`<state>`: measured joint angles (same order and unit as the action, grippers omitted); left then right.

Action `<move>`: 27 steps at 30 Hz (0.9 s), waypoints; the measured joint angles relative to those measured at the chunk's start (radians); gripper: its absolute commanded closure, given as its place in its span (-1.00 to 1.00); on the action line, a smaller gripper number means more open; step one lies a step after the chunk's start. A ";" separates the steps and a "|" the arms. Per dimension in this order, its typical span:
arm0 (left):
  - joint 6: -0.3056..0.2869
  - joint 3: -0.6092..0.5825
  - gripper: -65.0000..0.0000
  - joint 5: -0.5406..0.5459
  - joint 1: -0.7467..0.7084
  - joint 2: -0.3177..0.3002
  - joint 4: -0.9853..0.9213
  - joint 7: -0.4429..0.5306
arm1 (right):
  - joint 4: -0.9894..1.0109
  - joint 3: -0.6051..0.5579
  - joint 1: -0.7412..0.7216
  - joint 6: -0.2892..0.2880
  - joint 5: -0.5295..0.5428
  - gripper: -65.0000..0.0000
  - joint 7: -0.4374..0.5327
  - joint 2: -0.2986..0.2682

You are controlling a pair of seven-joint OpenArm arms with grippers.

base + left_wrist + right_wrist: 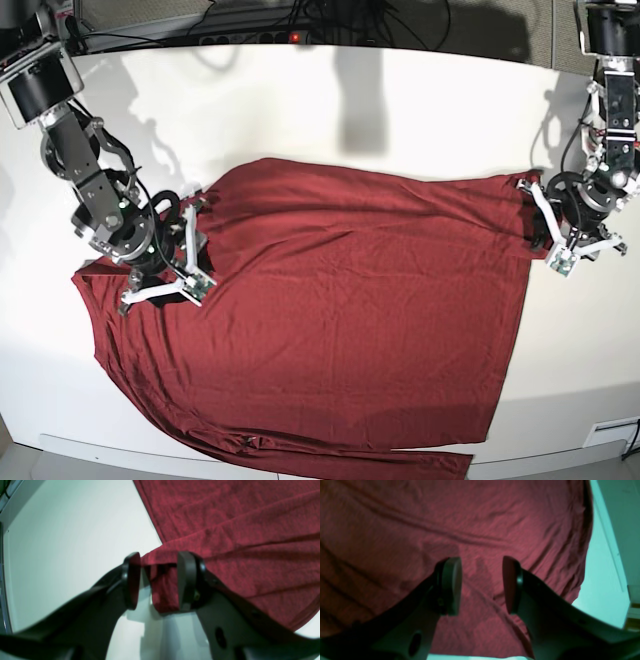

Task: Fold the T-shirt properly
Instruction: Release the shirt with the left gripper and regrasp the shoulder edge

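The dark red T-shirt lies spread flat on the white table, slightly wrinkled, with a sleeve trailing along the front edge. My left gripper is at the shirt's right upper corner. In the left wrist view it stands open, and a corner of the shirt lies on the table below the fingers. My right gripper hovers over the shirt's left upper part. In the right wrist view it is open just above the flat cloth, with nothing pinched.
A power strip and cables run along the table's back edge. The table's front edge lies just below the shirt's hem. White table shows left of the shirt in the left wrist view.
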<state>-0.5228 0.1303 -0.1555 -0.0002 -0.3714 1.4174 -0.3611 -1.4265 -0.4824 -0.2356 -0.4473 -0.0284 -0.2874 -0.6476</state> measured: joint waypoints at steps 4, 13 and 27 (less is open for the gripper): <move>0.000 0.000 0.28 0.000 0.000 0.000 0.005 -0.006 | 0.000 0.000 -0.006 -0.094 0.006 0.19 -0.002 0.000; -0.109 -0.001 0.29 0.018 -0.125 -0.113 0.217 -0.095 | 0.000 0.000 -0.011 -0.208 -0.002 0.19 0.001 0.000; -0.070 -0.193 0.29 -0.242 -0.343 -0.161 0.339 0.031 | 0.000 0.000 -0.011 -0.209 0.002 0.19 -0.014 0.000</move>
<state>-0.5926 -0.0628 -0.3973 -0.3428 -0.5320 1.7565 -0.3305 -1.4265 -0.4824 -0.2462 -0.6559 -0.0269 -0.3016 -0.6479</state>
